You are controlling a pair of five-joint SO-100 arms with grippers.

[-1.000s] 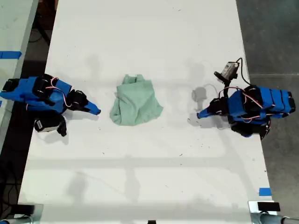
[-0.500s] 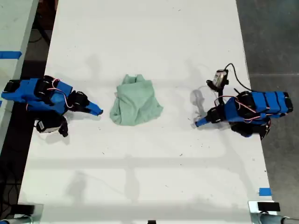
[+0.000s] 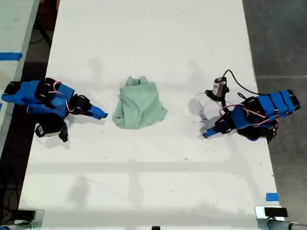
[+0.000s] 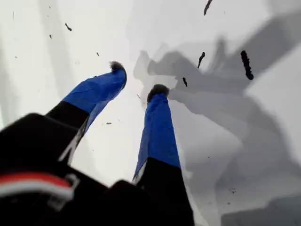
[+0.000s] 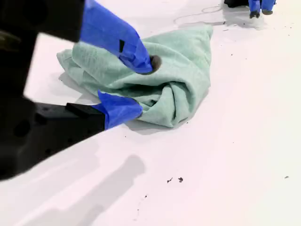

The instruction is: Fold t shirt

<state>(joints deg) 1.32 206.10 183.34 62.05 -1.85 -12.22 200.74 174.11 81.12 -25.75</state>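
Note:
The t shirt [image 3: 139, 108] lies crumpled in a pale mint-green heap at the middle of the white table [image 3: 144, 182], with its neck opening at the far end. My second gripper [image 3: 101, 115] is at the exterior view's left, open, with its blue fingertips just short of the shirt's edge. In the second wrist view the t shirt [image 5: 178, 61] fills the space just beyond that gripper [image 5: 143, 87]. My first gripper [image 3: 206, 134] is at the exterior view's right, open and low over bare table, well apart from the shirt. The first wrist view shows this gripper [image 4: 137, 77] with nothing between its fingers.
A small camera module [image 3: 219, 87] on a black cable sits above the first arm. A piece of blue tape [image 3: 272, 196] marks the table's edge at the exterior view's lower right. Dark floor [image 3: 283, 38] lies past that edge, and another table [image 3: 12, 28] stands at the exterior view's left.
My first gripper has swung toward the table's near edge and tipped lower, its camera module shifting toward the shirt. My second gripper has crept slightly closer to the shirt. The shirt has not moved.

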